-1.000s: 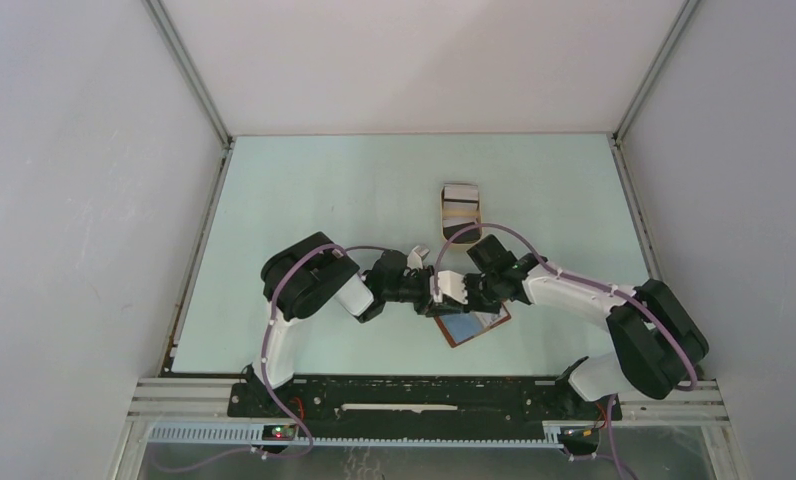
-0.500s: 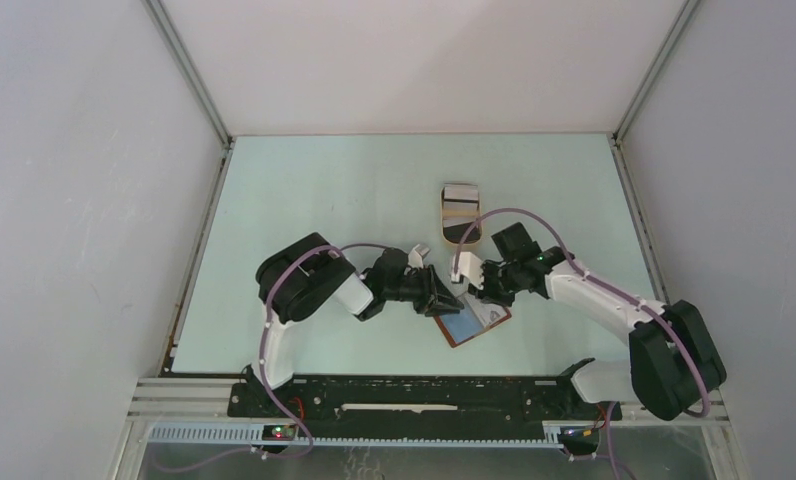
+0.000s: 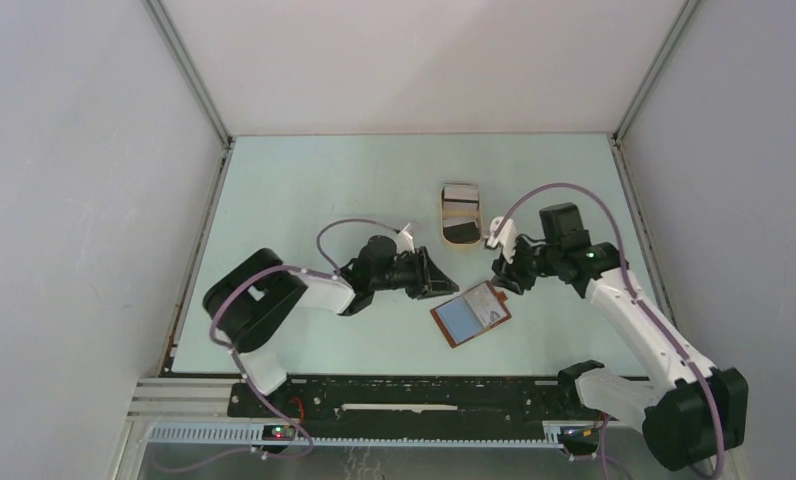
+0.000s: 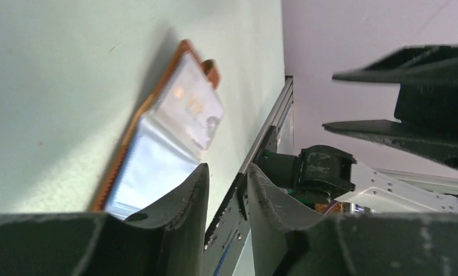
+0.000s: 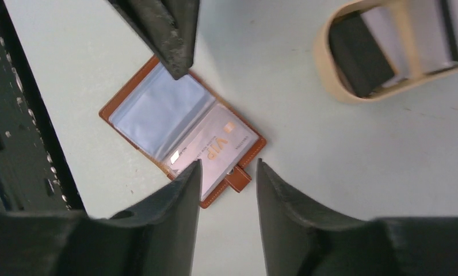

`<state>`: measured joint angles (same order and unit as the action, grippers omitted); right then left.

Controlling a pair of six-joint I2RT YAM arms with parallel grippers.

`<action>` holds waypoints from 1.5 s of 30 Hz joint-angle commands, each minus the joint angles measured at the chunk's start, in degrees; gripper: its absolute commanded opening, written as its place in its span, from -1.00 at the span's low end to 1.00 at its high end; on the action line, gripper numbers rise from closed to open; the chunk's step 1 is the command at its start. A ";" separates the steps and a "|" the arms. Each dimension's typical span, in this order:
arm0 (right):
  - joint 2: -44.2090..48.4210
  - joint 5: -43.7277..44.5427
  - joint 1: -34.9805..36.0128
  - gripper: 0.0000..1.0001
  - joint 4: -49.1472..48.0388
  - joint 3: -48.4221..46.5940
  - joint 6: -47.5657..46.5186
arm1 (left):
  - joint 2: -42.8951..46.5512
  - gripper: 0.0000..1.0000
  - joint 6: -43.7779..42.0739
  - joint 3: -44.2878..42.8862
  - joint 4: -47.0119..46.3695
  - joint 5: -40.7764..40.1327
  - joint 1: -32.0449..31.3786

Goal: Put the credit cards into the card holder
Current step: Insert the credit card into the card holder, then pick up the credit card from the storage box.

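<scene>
The card holder lies open and flat on the table, reddish-brown with clear pockets. It also shows in the right wrist view and the left wrist view. A pale card marked VIP sits in its right-hand pocket. More credit cards, black, white and grey, lie in the tan tray. My left gripper is low, just left of the holder, its jaws a little apart and empty. My right gripper hovers above the holder's right corner, open and empty.
The tan oval tray stands behind the holder, its rim in the right wrist view. The left gripper's finger shows over the holder's far edge. Grey walls close three sides; the black base rail runs along the near edge.
Both grippers have pulled back off the card holder, the right one up and to the right, the left one up. The holder now lies uncovered with the VIP card in its pocket.
</scene>
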<state>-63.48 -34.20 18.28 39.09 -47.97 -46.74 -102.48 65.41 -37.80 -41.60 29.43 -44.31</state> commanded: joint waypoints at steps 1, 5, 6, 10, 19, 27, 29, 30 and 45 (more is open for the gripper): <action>5.95 -3.52 -3.68 0.13 0.64 -5.24 5.40 | 11.97 -0.27 -12.50 1.29 5.06 -5.21 0.28; 7.04 -9.05 -8.89 0.84 -1.39 -7.66 12.50 | 23.35 -0.22 -25.15 1.33 15.31 -11.40 0.27; 6.46 -11.60 -9.86 0.87 -0.74 -8.89 12.29 | 26.27 -0.22 -28.20 1.41 16.98 -12.86 0.28; 1.64 -20.26 -10.90 0.94 6.57 -15.80 4.90 | 37.23 -0.05 -39.23 1.91 22.49 -19.38 0.23; -15.37 -15.17 -10.54 0.99 3.48 -28.97 -6.45 | 49.40 1.00 -56.40 5.03 16.22 -37.57 1.30; -33.97 -5.58 -7.72 0.99 7.78 -43.22 -20.34 | 36.79 1.00 -65.24 -1.04 8.49 -38.21 2.94; -38.49 -4.46 -7.64 0.97 8.88 -47.49 -19.52 | 32.76 1.00 -67.33 -1.64 3.75 -38.73 3.39; -40.78 -4.74 -7.70 0.91 10.07 -49.61 -19.82 | 30.90 1.00 -67.42 -1.85 1.46 -38.48 3.74; -60.16 13.41 -0.79 0.75 3.01 -62.19 -15.46 | 14.22 0.98 -58.20 -0.61 -9.52 -23.92 10.38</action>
<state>-122.41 -26.55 15.35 45.43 -106.37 -63.57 -86.13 4.99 -37.17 -46.11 2.04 -35.57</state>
